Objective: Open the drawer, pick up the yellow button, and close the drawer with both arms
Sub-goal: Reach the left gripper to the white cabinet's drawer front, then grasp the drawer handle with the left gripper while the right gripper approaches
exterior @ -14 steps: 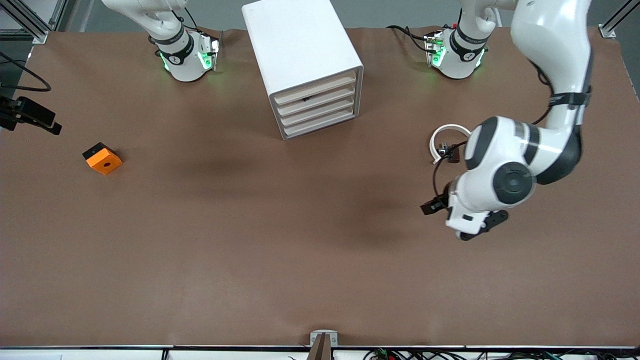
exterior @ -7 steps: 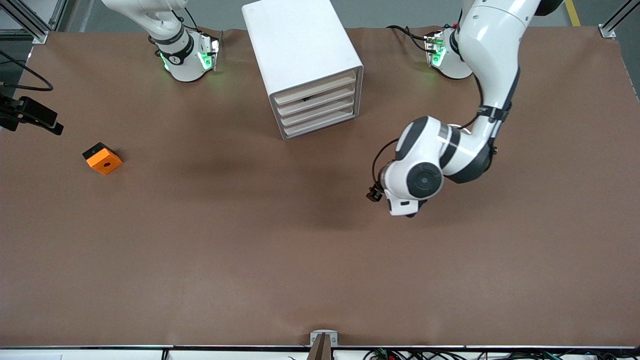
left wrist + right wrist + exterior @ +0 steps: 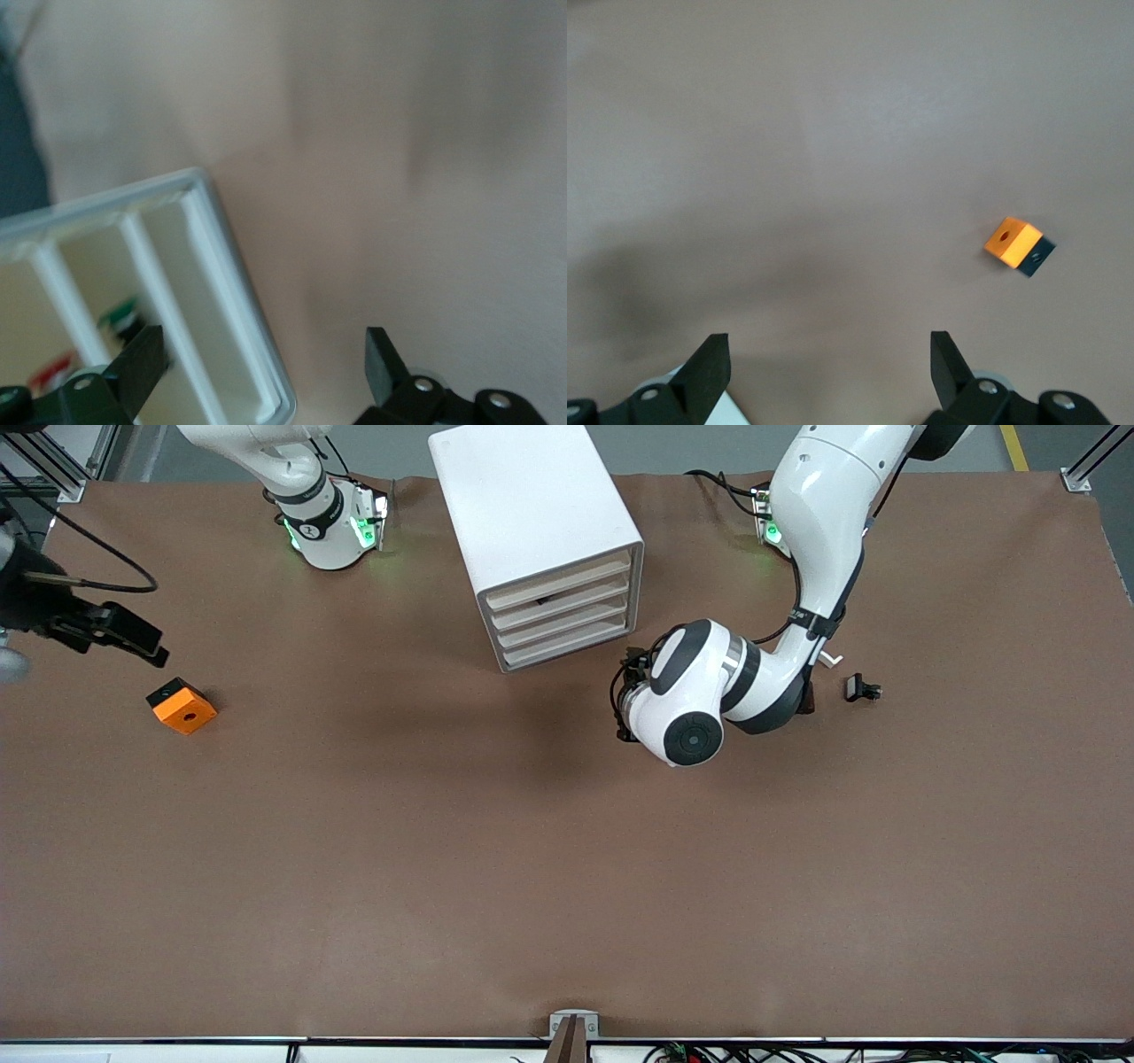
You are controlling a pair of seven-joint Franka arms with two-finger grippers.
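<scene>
The white cabinet (image 3: pixel 523 505) stands at the table's robot edge with its four pale-beige drawer fronts (image 3: pixel 563 615) all shut. A dark spot shows in the gap under the top front. The button is hidden. My left gripper (image 3: pixel 625 691) is open and empty, low over the table just in front of the drawers, mostly under its own wrist. In the left wrist view the left gripper (image 3: pixel 261 363) frames the cabinet's corner (image 3: pixel 221 292). My right gripper (image 3: pixel 124 636) is open and empty above the table at the right arm's end; the right wrist view shows it (image 3: pixel 828 367) over the table near the orange-and-black block.
An orange-and-black block with a hole (image 3: pixel 182 706) lies near the right gripper and also shows in the right wrist view (image 3: pixel 1019 245). A small black clip (image 3: pixel 859 688) lies beside the left arm's elbow. The brown table (image 3: pixel 532 868) stretches wide toward the front camera.
The left arm has swung from the white curved strip's area across to the front of the drawers. The right gripper has shifted a little inward over the table, toward the orange block.
</scene>
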